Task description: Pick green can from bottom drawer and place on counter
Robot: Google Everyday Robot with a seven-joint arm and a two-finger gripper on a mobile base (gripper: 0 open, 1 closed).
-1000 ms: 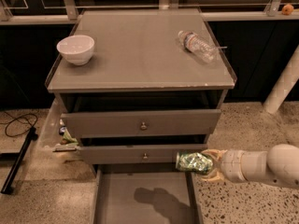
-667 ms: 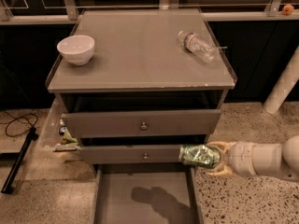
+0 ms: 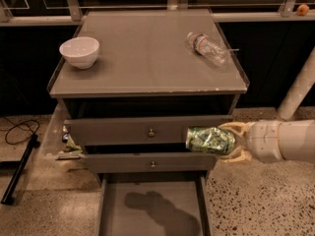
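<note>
The counter (image 3: 147, 63) — a flat grey top with a chipped pale front edge — carries two things: a white bowl (image 3: 79, 52) upright near its left edge, and a clear plastic bottle (image 3: 208, 48) lying on its side near the middle of the right edge. The gripper (image 3: 229, 141) is below the counter's front right corner, off its surface, clasping the green can (image 3: 209, 140).

green can (image 3: 210, 140): shiny metal | counter (image 3: 147, 58): matt grey | gripper (image 3: 229, 142) around green can: pale, smooth plastic
</note>
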